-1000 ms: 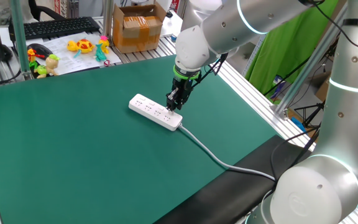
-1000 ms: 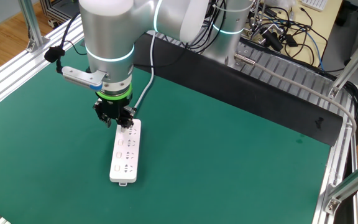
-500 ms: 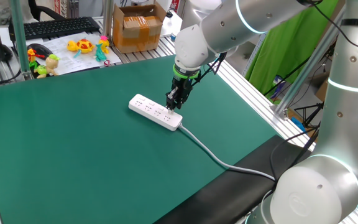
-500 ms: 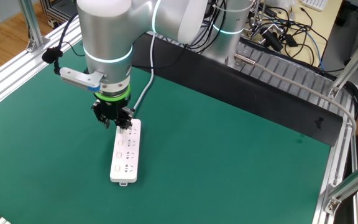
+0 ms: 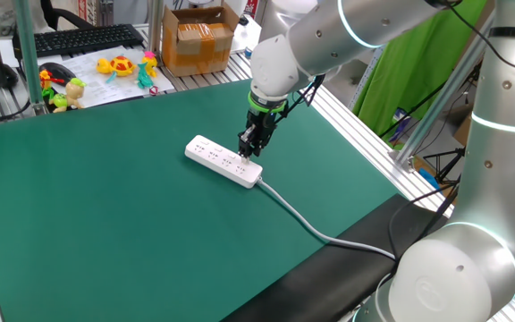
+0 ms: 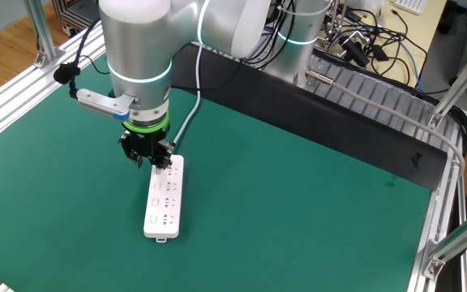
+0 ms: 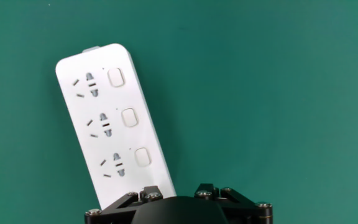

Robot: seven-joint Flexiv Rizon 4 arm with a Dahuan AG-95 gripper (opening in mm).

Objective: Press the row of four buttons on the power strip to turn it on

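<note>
White power strip [image 5: 223, 160] lies flat on the green table [image 5: 105, 224], a bit toward 9 o'clock of center in one fixed view, cable [image 5: 302, 221] trailing off toward 4 o'clock. Gripper [image 6: 154, 163] sits low over the cable end of the strip, at or just above the fourth socket group; contact not resolvable. The fingers are partly open, and nothing looks held. Hand view shows three buttons [image 7: 128, 117] running from 12 to 6 o'clock along the strip, no red dots or lit marks visible on them; the fourth is hidden under the hand. My read: working the first button at the cable end, three others left to do, none confirmed on. Versus a second ago: the arm has crept slightly toward 9 o'clock in the other fixed view, strip unmoved, otherwise the same.
</note>
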